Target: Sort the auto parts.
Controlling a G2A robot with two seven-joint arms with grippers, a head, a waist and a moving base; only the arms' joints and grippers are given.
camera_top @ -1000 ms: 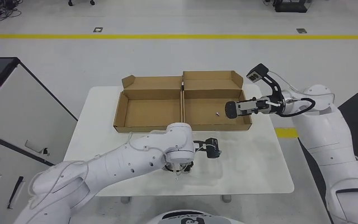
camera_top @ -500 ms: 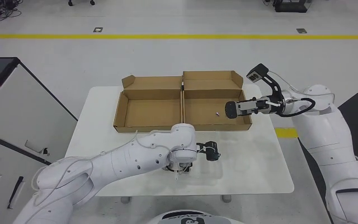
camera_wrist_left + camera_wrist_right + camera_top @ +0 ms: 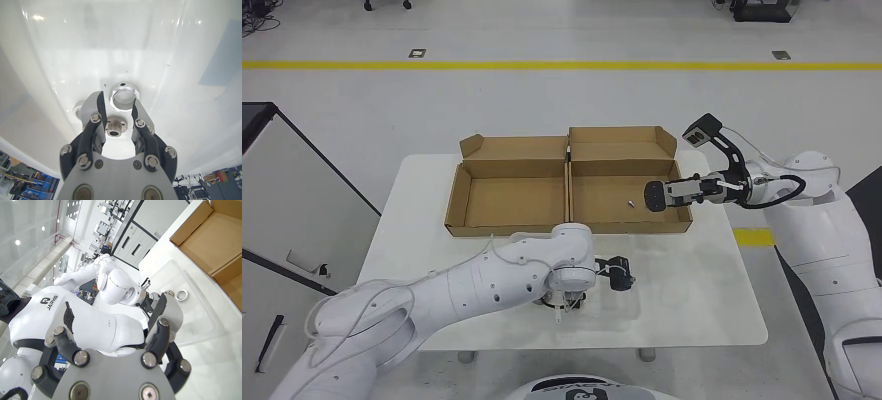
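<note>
My left gripper [image 3: 117, 98] is open and low over a white tray [image 3: 170, 56]. A small flanged metal hub [image 3: 115, 128] lies between its fingers [image 3: 100, 106], and the pads are not closed on it. Just beyond the fingertips lies a silver ring [image 3: 124, 94]. A second silver part [image 3: 77, 110] is half hidden behind one finger. The ring [image 3: 181, 295] and hub [image 3: 168, 292] also appear in the right wrist view. My right gripper [image 3: 654, 195] hangs open and empty over the right cardboard box [image 3: 622, 150], which holds one small part [image 3: 630, 202].
Two open cardboard boxes stand side by side at the back of the white table [image 3: 692, 300]; the left box [image 3: 507, 205] looks empty. The left arm [image 3: 542, 275] lies across the table's front middle. Bare tabletop lies to the right of the tray.
The left arm's elbow has swung slightly, and its gripper has come down a little. The right arm has not moved.
</note>
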